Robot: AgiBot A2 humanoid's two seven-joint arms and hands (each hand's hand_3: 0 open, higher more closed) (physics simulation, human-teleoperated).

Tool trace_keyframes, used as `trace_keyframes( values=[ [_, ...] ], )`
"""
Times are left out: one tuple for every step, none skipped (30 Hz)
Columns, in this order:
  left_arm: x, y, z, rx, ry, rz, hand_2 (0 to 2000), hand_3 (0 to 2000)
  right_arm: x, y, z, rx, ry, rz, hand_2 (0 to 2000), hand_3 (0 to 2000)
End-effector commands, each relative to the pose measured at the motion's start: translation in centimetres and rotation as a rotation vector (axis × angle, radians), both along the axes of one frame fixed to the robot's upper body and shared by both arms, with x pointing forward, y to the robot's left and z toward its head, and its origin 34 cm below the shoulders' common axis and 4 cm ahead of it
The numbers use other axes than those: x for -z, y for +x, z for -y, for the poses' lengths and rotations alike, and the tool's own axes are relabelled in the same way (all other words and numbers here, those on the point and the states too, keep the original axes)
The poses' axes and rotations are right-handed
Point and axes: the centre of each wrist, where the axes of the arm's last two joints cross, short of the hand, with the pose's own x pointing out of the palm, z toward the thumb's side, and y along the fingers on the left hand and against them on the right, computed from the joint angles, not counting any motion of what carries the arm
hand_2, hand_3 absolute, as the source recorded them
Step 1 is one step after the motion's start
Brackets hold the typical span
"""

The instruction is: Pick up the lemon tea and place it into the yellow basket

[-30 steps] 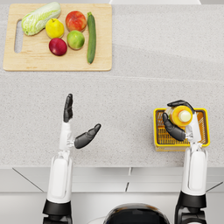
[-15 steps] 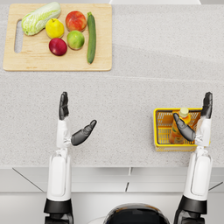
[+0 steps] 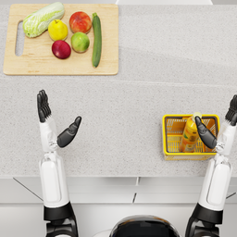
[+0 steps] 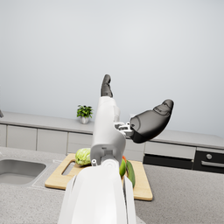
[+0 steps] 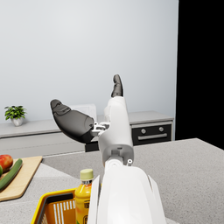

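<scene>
Lemon tea bottle [image 3: 190, 134] upright inside yellow basket [image 3: 172, 152] on surface [image 3: 139, 106]. Right hand [image 3: 217, 129] released, fingers spread, beside bottle. Left hand [image 3: 55, 121] released, raised.

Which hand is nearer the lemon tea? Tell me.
Right. The right hand hangs open just beside the lemon tea in the yellow basket; the left hand is far across the counter.

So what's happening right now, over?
Left robot hand open, idle. Right robot hand open, empty. Lemon tea inside yellow basket. Nothing in the way.
</scene>
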Motion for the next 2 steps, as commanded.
trace_keyframes(
  values=[
    [0.0,0.0,-0.02,-0.001,0.0,0.0,0,0,0.02,0.01,0.0,0.0,0.0,-0.001,0,0],
    [0.01,-0.01,-0.04,-0.001,-0.001,0.0,0,0,0.03,0.01,0.0,0.0,0.0,-0.001,0,0]
  ],
)
